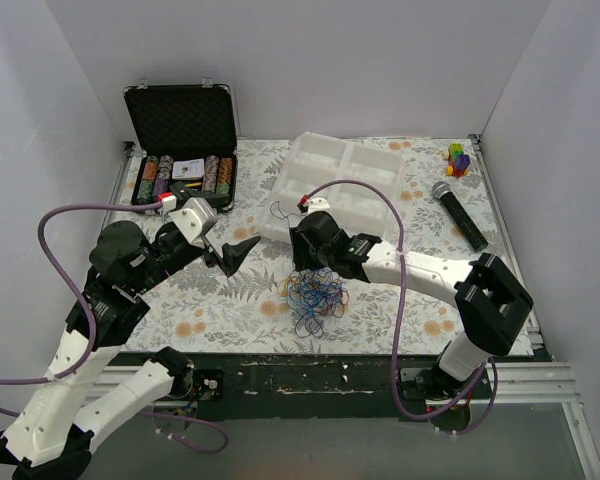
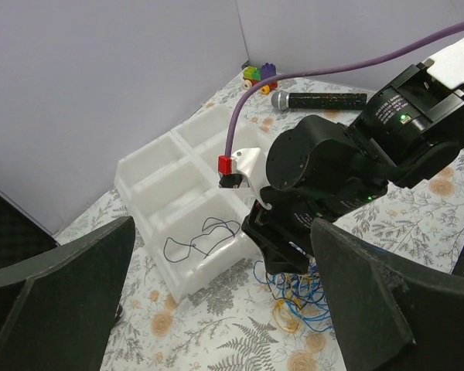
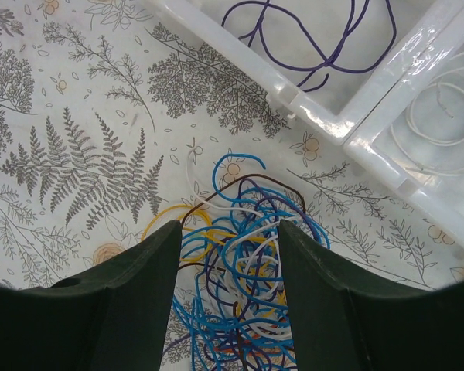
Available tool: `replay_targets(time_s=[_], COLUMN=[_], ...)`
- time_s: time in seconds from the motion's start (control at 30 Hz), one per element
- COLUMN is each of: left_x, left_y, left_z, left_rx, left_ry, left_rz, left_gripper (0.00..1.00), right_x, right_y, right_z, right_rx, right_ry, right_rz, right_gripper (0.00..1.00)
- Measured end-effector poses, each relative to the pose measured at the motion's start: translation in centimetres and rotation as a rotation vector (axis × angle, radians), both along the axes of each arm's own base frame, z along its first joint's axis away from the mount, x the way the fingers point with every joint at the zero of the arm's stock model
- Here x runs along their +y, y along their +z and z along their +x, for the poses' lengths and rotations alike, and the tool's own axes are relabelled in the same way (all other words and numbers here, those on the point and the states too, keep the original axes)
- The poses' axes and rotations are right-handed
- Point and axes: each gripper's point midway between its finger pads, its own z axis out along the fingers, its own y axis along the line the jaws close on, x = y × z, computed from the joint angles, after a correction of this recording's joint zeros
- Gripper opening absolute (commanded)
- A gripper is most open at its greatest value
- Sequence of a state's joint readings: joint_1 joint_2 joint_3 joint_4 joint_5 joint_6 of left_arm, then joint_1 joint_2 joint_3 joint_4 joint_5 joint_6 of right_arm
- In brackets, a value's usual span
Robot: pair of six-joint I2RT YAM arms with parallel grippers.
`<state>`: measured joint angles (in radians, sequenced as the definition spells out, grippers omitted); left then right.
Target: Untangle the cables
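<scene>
The cables lie as a fist-sized tangle of blue, yellow, white, purple and orange loops on the floral cloth, near the front middle. My right gripper points down onto them. In the right wrist view its jaws stand open on either side of the tangle, with the gripper straddling many strands and the pads apart. My left gripper hovers open to the left of the tangle with nothing in it. The left wrist view shows the cables partly hidden under the right arm.
A white compartment tray stands just behind the tangle. One dark cable lies in its near cell, and a white one in the cell beside it. An open poker chip case is at back left. A microphone and a coloured toy are at back right.
</scene>
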<state>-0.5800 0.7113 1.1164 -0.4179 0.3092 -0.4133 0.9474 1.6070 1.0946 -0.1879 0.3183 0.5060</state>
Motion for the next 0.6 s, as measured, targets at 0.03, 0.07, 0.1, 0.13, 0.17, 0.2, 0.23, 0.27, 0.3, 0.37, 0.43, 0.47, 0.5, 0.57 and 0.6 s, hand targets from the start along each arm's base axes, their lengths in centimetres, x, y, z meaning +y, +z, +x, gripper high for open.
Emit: replay_targets(time_s=[0.03, 0.07, 0.1, 0.13, 0.17, 0.2, 0.23, 0.27, 0.3, 0.37, 0.43, 0.47, 0.5, 0.57, 0.6], left_x=[0.0, 0.0, 0.0, 0.0, 0.0, 0.0, 0.0, 0.0, 0.0, 0.0, 0.0, 0.0, 0.0, 0.0, 0.0], left_y=[-0.1, -0.3, -0.5, -0.6, -0.7, -0.9, -0.9, -0.9, -1.0, -1.0, -0.9, -0.9, -0.9, -0.9, -0.9], left_z=[0.0, 0.0, 0.0, 0.0, 0.0, 0.0, 0.0, 0.1, 0.1, 0.0, 0.0, 0.0, 0.0, 0.0, 0.0], left_rx=[0.000, 0.002, 0.006, 0.008, 0.010, 0.013, 0.014, 0.014, 0.014, 0.014, 0.013, 0.013, 0.013, 0.013, 0.013], left_ry=[0.000, 0.000, 0.000, 0.000, 0.000, 0.000, 0.000, 0.000, 0.000, 0.000, 0.000, 0.000, 0.000, 0.000, 0.000], left_rz=[0.001, 0.003, 0.005, 0.007, 0.008, 0.010, 0.011, 0.011, 0.011, 0.011, 0.010, 0.010, 0.010, 0.010, 0.011], left_gripper=[0.98, 0.98, 0.98, 0.98, 0.98, 0.98, 0.98, 0.98, 0.98, 0.98, 0.98, 0.98, 0.98, 0.98, 0.98], right_x=[0.0, 0.1, 0.1, 0.1, 0.1, 0.2, 0.3, 0.3, 0.4, 0.5, 0.5, 0.5, 0.5, 0.5, 0.4], right_y=[-0.1, -0.2, -0.2, -0.3, -0.4, -0.4, -0.4, -0.4, -0.4, -0.6, -0.9, -1.1, -1.3, -1.8, -2.0], right_z=[-0.1, -0.4, -0.5, -0.7, -0.9, -1.0, -1.1, -1.2, -1.2, -1.3, -1.3, -1.3, -1.2, -1.1, -1.0], right_rx=[0.004, 0.011, 0.016, 0.021, 0.026, 0.030, 0.033, 0.035, 0.036, 0.042, 0.047, 0.048, 0.049, 0.049, 0.049], right_ry=[-0.002, -0.002, -0.002, -0.003, -0.003, -0.005, -0.006, -0.007, -0.009, -0.011, -0.017, -0.020, -0.024, -0.030, -0.033], right_rz=[-0.001, -0.001, -0.002, -0.004, -0.003, -0.002, 0.001, 0.003, 0.005, 0.007, 0.004, -0.001, -0.006, -0.016, -0.023], right_gripper=[0.61, 0.60, 0.60, 0.60, 0.60, 0.59, 0.58, 0.56, 0.55, 0.54, 0.51, 0.50, 0.47, 0.42, 0.37])
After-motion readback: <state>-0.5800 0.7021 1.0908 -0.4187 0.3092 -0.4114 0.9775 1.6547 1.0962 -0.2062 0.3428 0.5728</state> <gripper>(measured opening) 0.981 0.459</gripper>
